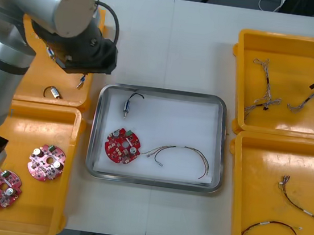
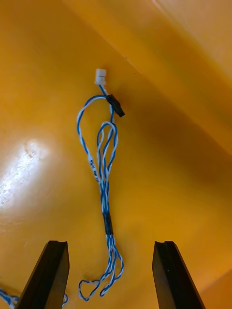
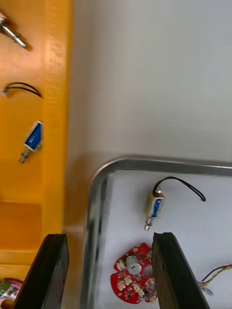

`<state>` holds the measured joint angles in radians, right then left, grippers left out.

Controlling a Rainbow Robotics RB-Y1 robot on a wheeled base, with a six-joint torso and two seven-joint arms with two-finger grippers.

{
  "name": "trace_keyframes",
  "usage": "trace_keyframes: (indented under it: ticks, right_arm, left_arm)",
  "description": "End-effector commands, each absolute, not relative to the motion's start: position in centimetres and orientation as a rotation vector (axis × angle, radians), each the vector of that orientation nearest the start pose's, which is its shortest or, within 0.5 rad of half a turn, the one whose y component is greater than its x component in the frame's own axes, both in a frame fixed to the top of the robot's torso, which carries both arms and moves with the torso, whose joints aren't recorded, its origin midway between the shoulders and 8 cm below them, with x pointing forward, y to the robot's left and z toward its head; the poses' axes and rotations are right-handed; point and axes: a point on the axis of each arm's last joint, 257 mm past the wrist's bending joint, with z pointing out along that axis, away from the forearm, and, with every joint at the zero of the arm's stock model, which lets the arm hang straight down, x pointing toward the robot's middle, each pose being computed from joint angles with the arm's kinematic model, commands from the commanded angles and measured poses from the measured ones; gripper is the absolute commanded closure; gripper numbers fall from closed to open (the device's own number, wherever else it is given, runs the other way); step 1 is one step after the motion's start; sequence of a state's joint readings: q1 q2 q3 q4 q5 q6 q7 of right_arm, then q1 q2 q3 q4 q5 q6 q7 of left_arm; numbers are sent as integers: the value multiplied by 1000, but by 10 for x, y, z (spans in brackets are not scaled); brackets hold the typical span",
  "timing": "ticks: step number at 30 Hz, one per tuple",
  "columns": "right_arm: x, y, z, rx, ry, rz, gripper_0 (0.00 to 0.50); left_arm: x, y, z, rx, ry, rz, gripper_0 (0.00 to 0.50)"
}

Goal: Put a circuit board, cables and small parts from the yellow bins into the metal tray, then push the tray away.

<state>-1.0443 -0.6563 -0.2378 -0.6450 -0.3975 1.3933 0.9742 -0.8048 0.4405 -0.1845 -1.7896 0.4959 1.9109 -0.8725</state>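
The right gripper [image 2: 110, 247] hung over a twisted blue and white cable [image 2: 104, 178], its fingers spread apart and gripping nothing.

That cable lay loose on the floor of the far right yellow bin [image 1: 294, 48], its lower loops reaching in between the two black fingers (a white plug capped its other end). The left gripper [image 3: 110, 239], fingers likewise apart and empty, was above the far left corner of the metal tray [image 1: 163, 92], beside the far left yellow bin [image 1: 32, 79]. In the white-floored tray lay a round red circuit board [image 1: 122, 145] near the left wall, a small metal part [image 1: 128, 107] with a black lead beyond it, and a red and yellow cable [image 1: 182, 153] just to the board's right.
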Motion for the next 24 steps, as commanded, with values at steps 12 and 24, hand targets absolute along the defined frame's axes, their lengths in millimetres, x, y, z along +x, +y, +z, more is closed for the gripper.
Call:
trace_keyframes:
  ticks: [12,24]
  right_arm:
    - [611,-396,-194,1340,2373,354,0]
    - [599,-392,-216,1371,2409,307,0]
  left_arm:
    - [534,310,-86,-163,2613,76,0]
    - [580,345,-94,-258,2588,71,0]
